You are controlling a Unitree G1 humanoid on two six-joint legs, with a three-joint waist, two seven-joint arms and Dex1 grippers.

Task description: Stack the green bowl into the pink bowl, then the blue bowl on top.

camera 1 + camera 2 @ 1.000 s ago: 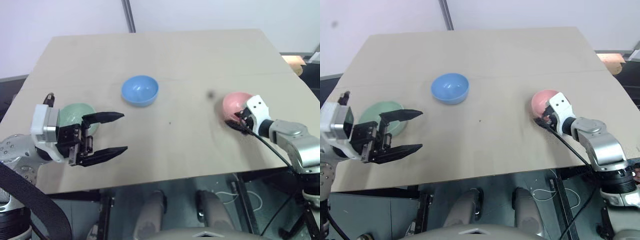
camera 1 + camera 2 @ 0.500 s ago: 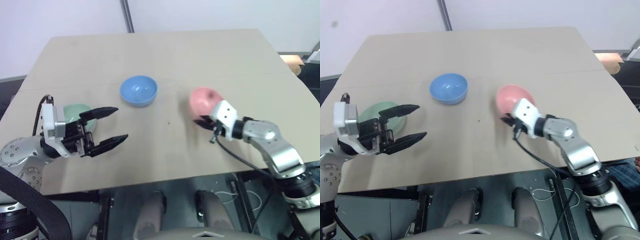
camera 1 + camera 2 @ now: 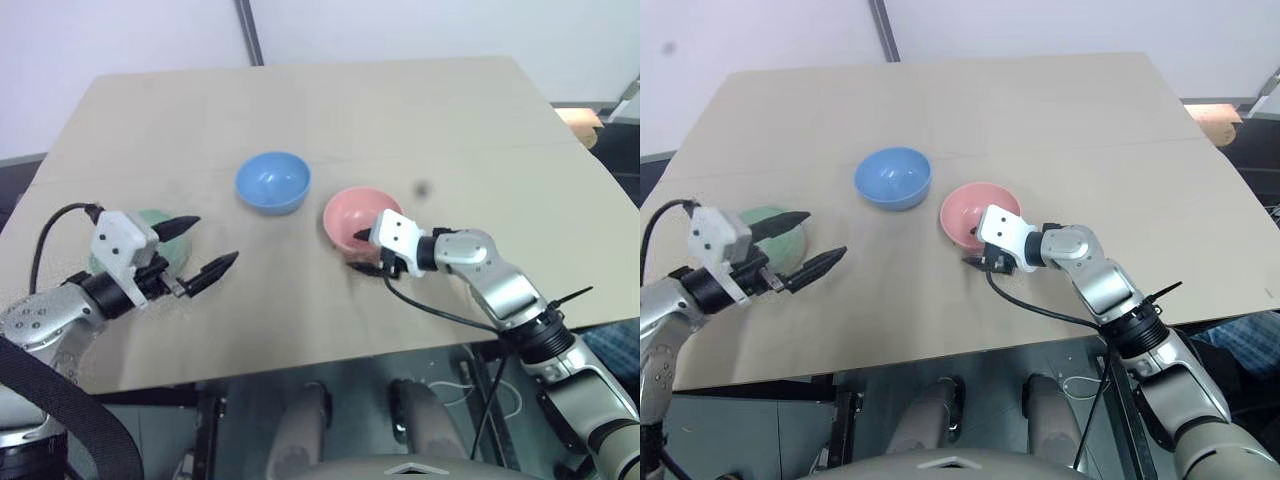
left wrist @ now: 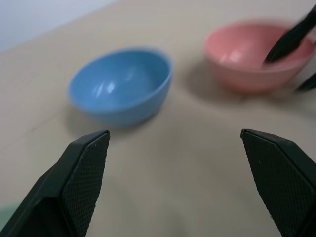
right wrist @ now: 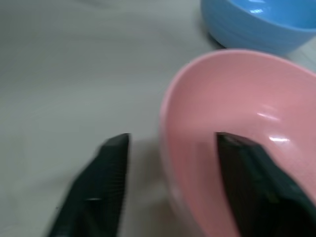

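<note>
The pink bowl (image 3: 352,212) stands near the table's middle, just right of the blue bowl (image 3: 272,182). My right gripper (image 3: 366,251) is open astride the pink bowl's near rim, one finger (image 5: 249,187) inside the bowl (image 5: 237,123) and the other outside, clear of the wall. The green bowl (image 3: 172,247) sits at the left, partly hidden behind my left gripper (image 3: 205,247). That gripper is open with nothing between its fingers (image 4: 81,180), and it points toward the blue bowl (image 4: 121,86) and the pink bowl (image 4: 249,57).
The tan table (image 3: 400,110) reaches far back and to the right, with its front edge close below both grippers. A black cable (image 3: 440,315) trails from my right wrist over that edge. A metal pole (image 3: 246,30) rises behind the table.
My right gripper dragged the pink bowl leftward from the right side to beside the blue bowl, then opened. My left gripper swung to point more toward the bowls and sank a little.
</note>
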